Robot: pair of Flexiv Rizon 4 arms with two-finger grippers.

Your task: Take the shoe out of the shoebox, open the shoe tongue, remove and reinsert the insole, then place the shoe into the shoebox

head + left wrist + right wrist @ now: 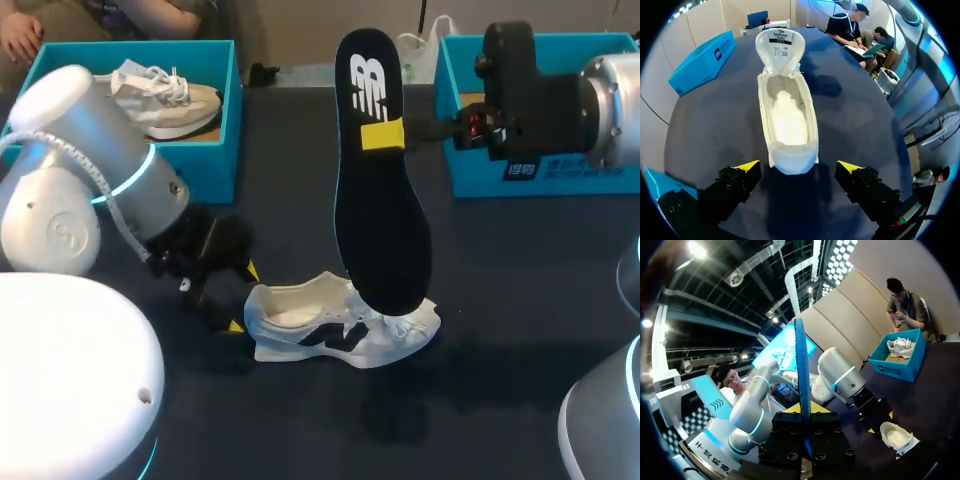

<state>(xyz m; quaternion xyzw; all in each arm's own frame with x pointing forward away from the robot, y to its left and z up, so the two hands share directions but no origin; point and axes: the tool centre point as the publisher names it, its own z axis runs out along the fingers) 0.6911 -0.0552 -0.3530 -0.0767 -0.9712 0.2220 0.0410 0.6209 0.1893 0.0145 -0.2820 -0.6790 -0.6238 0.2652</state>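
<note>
Left wrist view shows shoe's (787, 117) bare inside, left hand (797, 166) open; right hand (803, 412) grips insole (380, 200).

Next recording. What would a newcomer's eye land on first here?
The long black insole stands out first, held upright by the right gripper over the table's middle. Under it the white shoe lies with its tongue pulled open, heel facing the open left gripper. A second shoe sits in the teal shoebox at far left.

The dark table (520, 300) bears a white shoe (310, 330), a teal shoebox (205, 170) and another shoebox (470, 178).
</note>
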